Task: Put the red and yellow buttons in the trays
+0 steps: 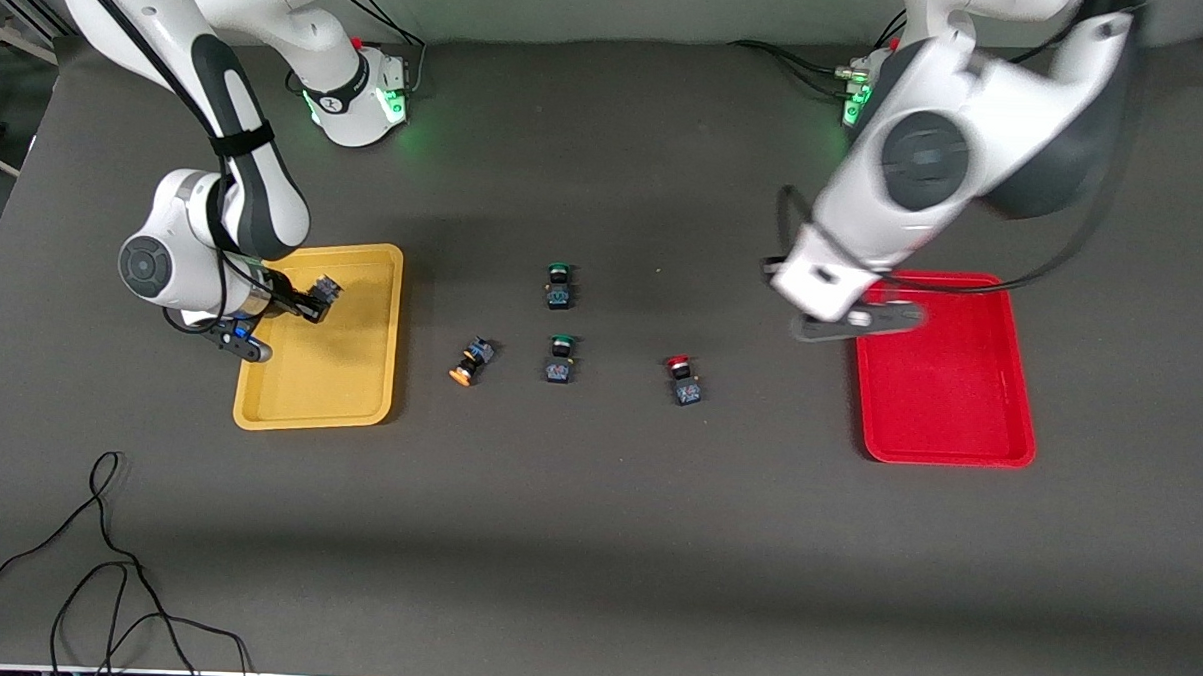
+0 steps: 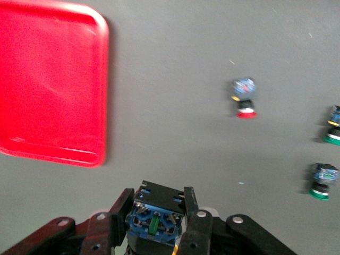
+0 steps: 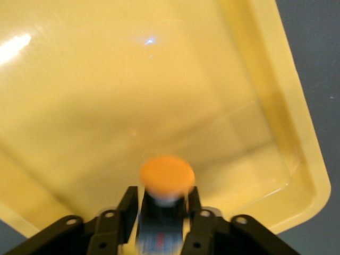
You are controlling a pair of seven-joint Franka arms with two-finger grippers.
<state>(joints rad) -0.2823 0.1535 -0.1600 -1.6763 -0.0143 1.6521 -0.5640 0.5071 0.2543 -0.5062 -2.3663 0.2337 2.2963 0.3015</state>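
My right gripper [image 1: 318, 296] hangs over the yellow tray [image 1: 309, 418]. An orange-yellow-capped button [image 3: 166, 174] sits between its fingers, cap toward the tray floor [image 3: 297, 133]. The fingers stand slightly off the blurred body. My left gripper [image 1: 834, 316] is over the table beside the red tray [image 1: 943, 450], on the side toward the table's middle. It is shut on a button with a black-and-blue body [image 2: 156, 212]; its cap is hidden. A red-capped button [image 1: 682, 379] stands mid-table. Another orange-capped button [image 1: 471, 361] lies on its side near the yellow tray.
Two green-capped switches [image 1: 559, 285] [image 1: 561, 359] stand mid-table between the orange-capped and red-capped buttons. The left wrist view shows the red tray's corner [image 2: 53, 151], the red-capped button [image 2: 245, 101] and both green ones [image 2: 322, 180]. A black cable [image 1: 103, 561] loops near the front camera.
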